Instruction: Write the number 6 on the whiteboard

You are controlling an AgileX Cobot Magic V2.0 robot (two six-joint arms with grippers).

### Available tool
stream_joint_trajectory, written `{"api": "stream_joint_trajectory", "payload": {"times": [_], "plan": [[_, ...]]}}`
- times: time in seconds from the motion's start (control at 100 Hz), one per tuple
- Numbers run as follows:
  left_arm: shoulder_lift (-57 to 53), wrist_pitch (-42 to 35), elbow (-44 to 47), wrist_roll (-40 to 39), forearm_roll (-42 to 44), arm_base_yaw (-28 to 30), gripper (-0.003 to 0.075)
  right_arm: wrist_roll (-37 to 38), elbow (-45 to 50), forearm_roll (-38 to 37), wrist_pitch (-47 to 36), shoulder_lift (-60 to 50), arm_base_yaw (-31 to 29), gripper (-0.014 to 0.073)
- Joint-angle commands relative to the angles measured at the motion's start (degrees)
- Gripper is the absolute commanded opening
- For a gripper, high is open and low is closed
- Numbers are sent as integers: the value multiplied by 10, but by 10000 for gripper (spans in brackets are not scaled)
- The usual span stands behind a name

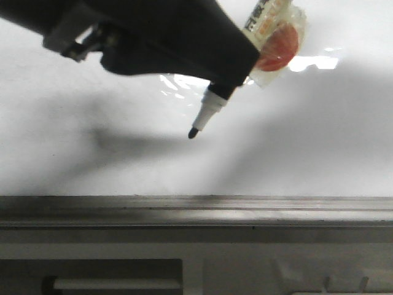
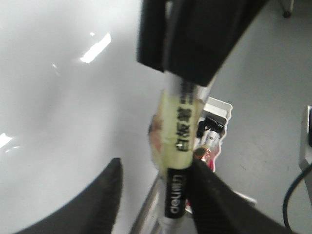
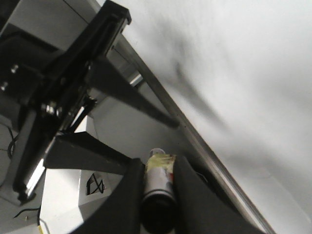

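Glossy pale grey-white whiteboard (image 1: 73, 153) fills your view, dark grooved frame edge (image 1: 196, 212) along front. Right gripper (image 3: 158, 195) clenched on taped black-tipped marker (image 1: 206, 117), tilted, tip over board. Left gripper state: open. No 6 visible.

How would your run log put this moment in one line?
right gripper: shut on yellow-labelled marker pen | left gripper: open | pen tip: over glossy pale whiteboard, contact unclear | number 6: no stroke visible
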Motion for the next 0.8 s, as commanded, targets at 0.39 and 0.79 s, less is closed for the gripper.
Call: {"api": "stream_joint_trajectory", "payload": {"times": [0.39, 0.79], "plan": [[-231, -10, 71, -2, -61, 218, 458, -4, 172, -5, -239, -231, -1, -62], [-373, -17, 134, -2, -47, 285, 458, -4, 241, -2, -453, -281, -1, -62]]}}
